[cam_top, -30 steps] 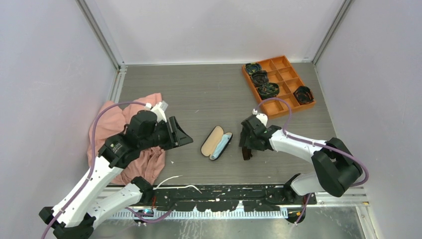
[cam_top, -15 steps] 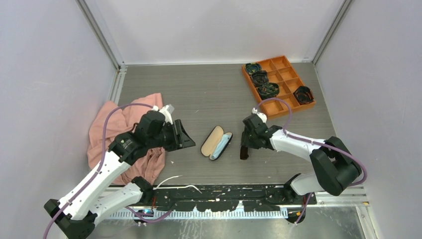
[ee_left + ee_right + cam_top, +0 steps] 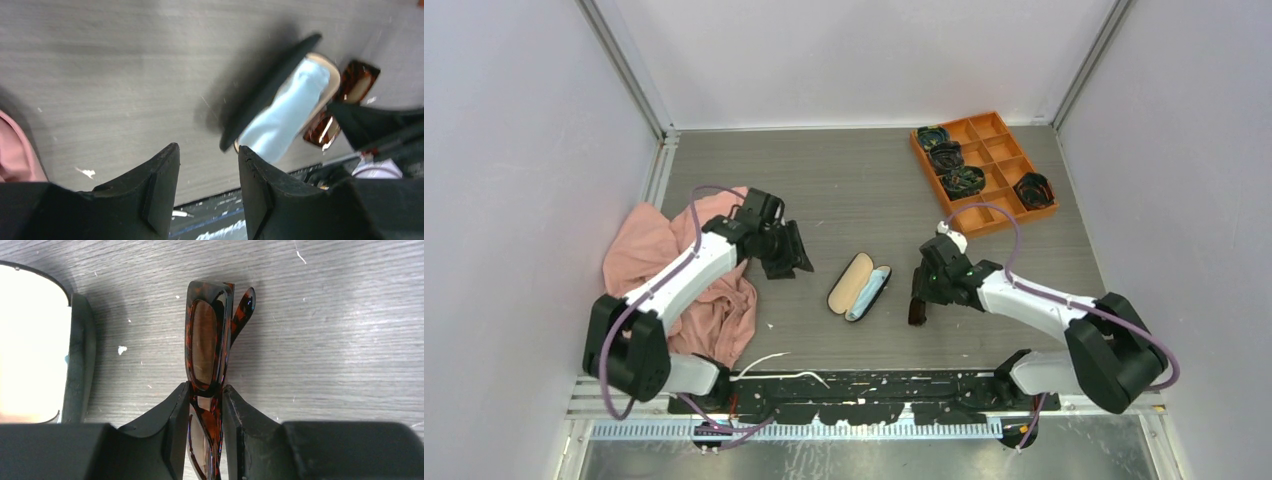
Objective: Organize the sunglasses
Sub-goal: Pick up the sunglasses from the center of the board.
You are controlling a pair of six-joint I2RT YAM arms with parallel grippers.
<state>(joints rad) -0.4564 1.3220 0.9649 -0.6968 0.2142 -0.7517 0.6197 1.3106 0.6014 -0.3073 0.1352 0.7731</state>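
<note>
Top external: case (image 3: 850,283) holds cloth (image 3: 871,292); sunglasses (image 3: 916,313) outside, in right tool (image 3: 921,300).

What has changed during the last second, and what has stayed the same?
The left gripper, open and empty, shifted slightly toward the far wall as its arm straightened over the pink cloth. The right gripper stayed almost in place, shut on the sunglasses. The open case did not move.

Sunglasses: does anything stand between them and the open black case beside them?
Nothing visible lies between the sunglasses, clamped in the right tool, and the open case. But a light blue cloth fills the case half nearer them, so it would likely be in the way.
</note>
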